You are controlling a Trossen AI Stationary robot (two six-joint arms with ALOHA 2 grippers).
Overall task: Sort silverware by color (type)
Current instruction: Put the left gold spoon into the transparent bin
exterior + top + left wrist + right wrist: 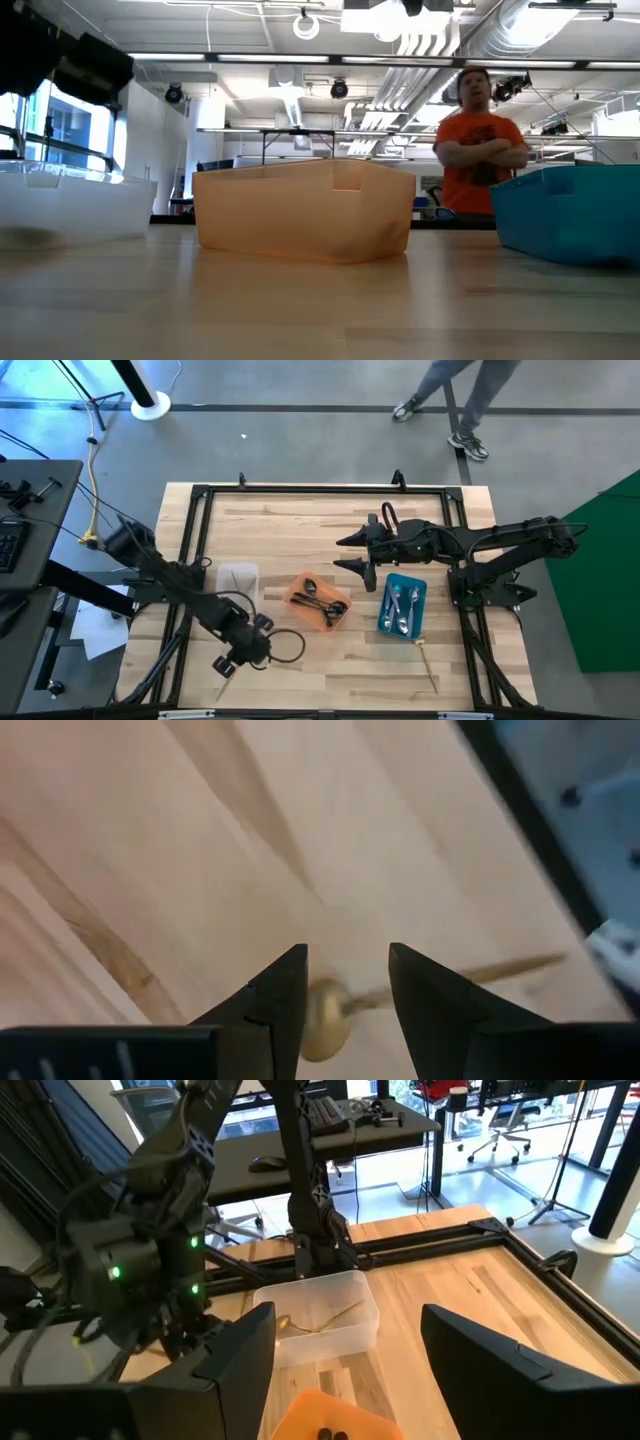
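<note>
high view: orange tray [300, 592] holds dark spoons [322, 605]; blue tray [383, 622] holds silver spoons [402, 608]; clear tray [365, 1318] holds gold spoons [322, 1323]. left gripper [345, 1010] part open above a gold spoon [328, 1018]; right gripper [345, 1355] open.

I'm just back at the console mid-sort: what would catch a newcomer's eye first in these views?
First, the left gripper, low at the table's near left corner, its fingers above a gold spoon on the wood. Next, the three trays in a row at mid-table: the clear tray holding gold pieces, the orange tray with dark ones, the blue tray with silver ones. One more gold spoon lies loose below the blue tray.
</note>
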